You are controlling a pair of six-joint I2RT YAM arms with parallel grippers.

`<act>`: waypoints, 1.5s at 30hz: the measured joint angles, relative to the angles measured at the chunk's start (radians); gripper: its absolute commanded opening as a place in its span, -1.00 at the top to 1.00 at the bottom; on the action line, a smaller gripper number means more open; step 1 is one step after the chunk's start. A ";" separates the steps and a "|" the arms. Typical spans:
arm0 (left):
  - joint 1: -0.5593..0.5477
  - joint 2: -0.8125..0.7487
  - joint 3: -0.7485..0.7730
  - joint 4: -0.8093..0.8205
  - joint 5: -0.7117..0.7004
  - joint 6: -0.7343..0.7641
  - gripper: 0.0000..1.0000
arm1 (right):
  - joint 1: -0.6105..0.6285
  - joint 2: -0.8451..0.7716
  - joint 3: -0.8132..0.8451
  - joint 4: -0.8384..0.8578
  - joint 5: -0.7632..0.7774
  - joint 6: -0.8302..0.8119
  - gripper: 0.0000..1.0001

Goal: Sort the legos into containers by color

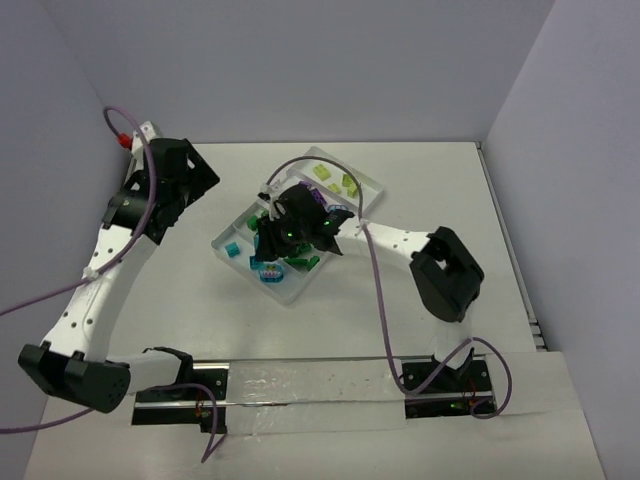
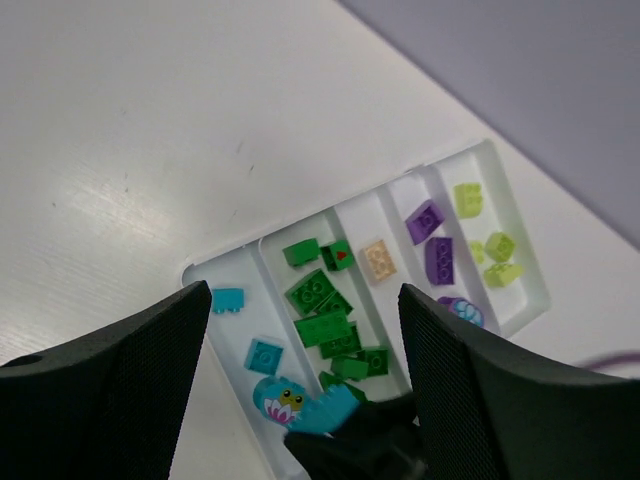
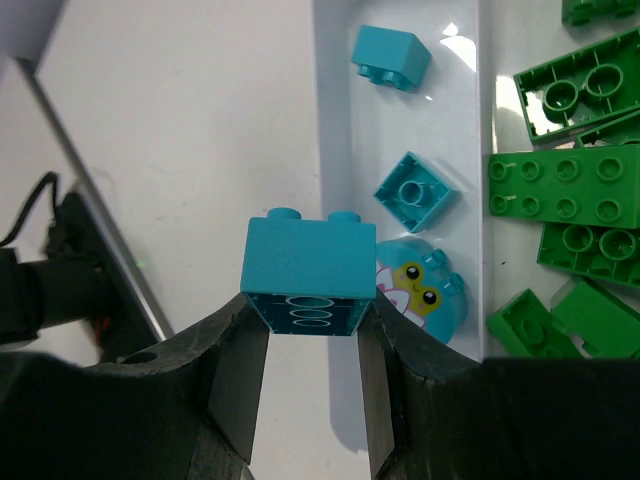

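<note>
Right wrist view: a teal brick [image 3: 305, 272] sits clamped in the right gripper [image 3: 307, 335], apparently poised above the tray's [image 3: 325, 120] end compartment, where other teal legos [image 3: 410, 190] lie; the left gripper [image 2: 305, 295] hangs spread and empty, well apart.

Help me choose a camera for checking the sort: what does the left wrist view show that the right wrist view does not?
Only the left wrist: the purple bricks, peach brick and yellow-green bricks in the tray's three rightmost compartments. Both: the right gripper clamping a teal brick by its sides, the loose teal bricks, the owl-faced piece and the green bricks.
</note>
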 measured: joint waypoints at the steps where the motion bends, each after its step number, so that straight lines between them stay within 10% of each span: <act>1: -0.001 -0.024 0.010 -0.004 -0.005 0.003 -0.65 | 0.006 0.035 0.032 -0.005 0.013 0.000 0.92; 13: -0.002 -0.110 -0.003 -0.019 -0.019 0.024 -0.65 | 0.025 0.263 0.259 -0.075 0.060 0.008 0.38; 22: -0.002 -0.110 -0.034 -0.019 0.014 0.028 -0.65 | 0.033 0.334 0.370 -0.115 0.056 0.004 -0.70; 30: -0.002 -0.110 -0.037 -0.019 0.017 0.028 -0.64 | 0.049 0.314 0.341 -0.120 0.083 -0.008 -0.77; 45: -0.002 -0.104 -0.058 0.012 0.038 0.027 -0.65 | -0.104 -0.464 -0.260 -0.063 0.425 0.039 -0.97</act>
